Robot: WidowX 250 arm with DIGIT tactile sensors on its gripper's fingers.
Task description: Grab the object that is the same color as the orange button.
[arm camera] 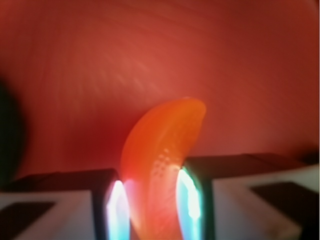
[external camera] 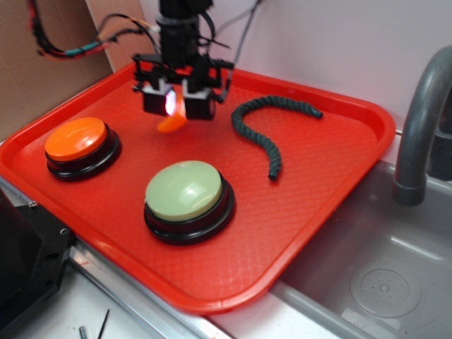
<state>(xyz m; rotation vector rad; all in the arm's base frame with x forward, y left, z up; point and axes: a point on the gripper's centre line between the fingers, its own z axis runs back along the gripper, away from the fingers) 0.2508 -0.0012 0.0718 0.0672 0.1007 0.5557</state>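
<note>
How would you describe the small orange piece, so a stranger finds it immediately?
Look at the red tray, toward its back edge. The gripper hangs there, jaws shut on a small orange wedge. Unlike the orange button, it is curved and much smaller.

Wedge (arm camera: 162, 150) between my fingers (arm camera: 197, 200): orange, finely dimpled. Tray (external camera: 318, 191): red, with a diamond-textured floor. One button (external camera: 76, 138) was orange, the other button (external camera: 183, 188) pale green, both on black bases. Rope (external camera: 263, 127): dark green, braided.

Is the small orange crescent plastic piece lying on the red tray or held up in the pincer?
Held up. The pincer clamps the orange crescent piece; it hangs above the red tray.
</note>
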